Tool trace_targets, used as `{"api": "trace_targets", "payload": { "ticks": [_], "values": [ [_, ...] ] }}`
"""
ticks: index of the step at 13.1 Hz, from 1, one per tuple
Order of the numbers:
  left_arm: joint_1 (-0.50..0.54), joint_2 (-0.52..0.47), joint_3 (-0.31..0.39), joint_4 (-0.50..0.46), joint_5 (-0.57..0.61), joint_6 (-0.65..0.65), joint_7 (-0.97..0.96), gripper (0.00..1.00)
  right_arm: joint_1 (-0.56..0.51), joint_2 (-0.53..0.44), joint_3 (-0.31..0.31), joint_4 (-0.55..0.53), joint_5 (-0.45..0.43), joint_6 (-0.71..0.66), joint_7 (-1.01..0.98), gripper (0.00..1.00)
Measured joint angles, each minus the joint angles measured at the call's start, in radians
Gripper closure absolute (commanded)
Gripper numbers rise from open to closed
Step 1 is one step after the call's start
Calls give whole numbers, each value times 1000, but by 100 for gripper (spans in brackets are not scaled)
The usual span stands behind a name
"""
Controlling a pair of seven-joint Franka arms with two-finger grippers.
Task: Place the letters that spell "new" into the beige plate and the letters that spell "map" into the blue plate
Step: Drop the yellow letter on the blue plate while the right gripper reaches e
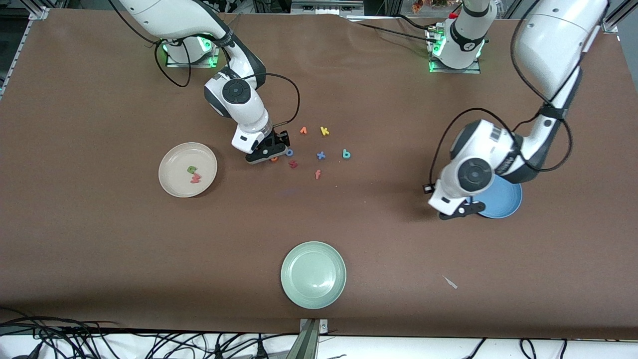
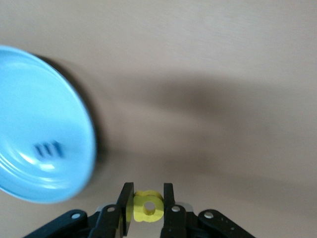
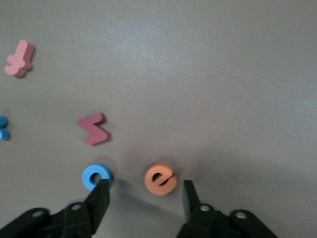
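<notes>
Right gripper [image 3: 143, 198], open, is straddling the e [image 3: 160, 179]; centre it, avoid the o [image 3: 96, 176]. Left gripper [image 2: 147, 204] is gripping the a [image 2: 147, 206] beside the blue plate [image 2: 74, 114].

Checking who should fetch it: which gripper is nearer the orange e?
Right. The right gripper is low over the orange e, its open fingers either side of it. The left gripper is by the blue plate, holding the yellow a.
</notes>
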Motion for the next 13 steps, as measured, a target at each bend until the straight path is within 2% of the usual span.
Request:
{"api": "trace_targets", "payload": {
  "ticks": [1,4,5,6,7,8,13],
  "values": [
    [36,-2,0,0,0,-8,74,86,4,4,0,0,0,3,0,38],
    [122,-13,0,-1,1,-42,276,83,5,5,-1,0,-11,4,1,38],
    [141,-16,1,-2,1,-56,328,78,5,5,-4,0,-17,4,0,38],
    [161,-16,1,-4,1,-67,378,69,5,5,-7,1,-21,4,0,38],
    [179,-16,2,-9,1,-71,430,41,5,5,-10,2,-23,4,-1,38],
    [193,-15,5,-15,1,-72,479,0,5,5,-11,3,-24,4,-4,38],
    [209,-7,-7,-32,1,-72,586,0,5,4,-27,3,-33,3,-32,38]
  ]
}}
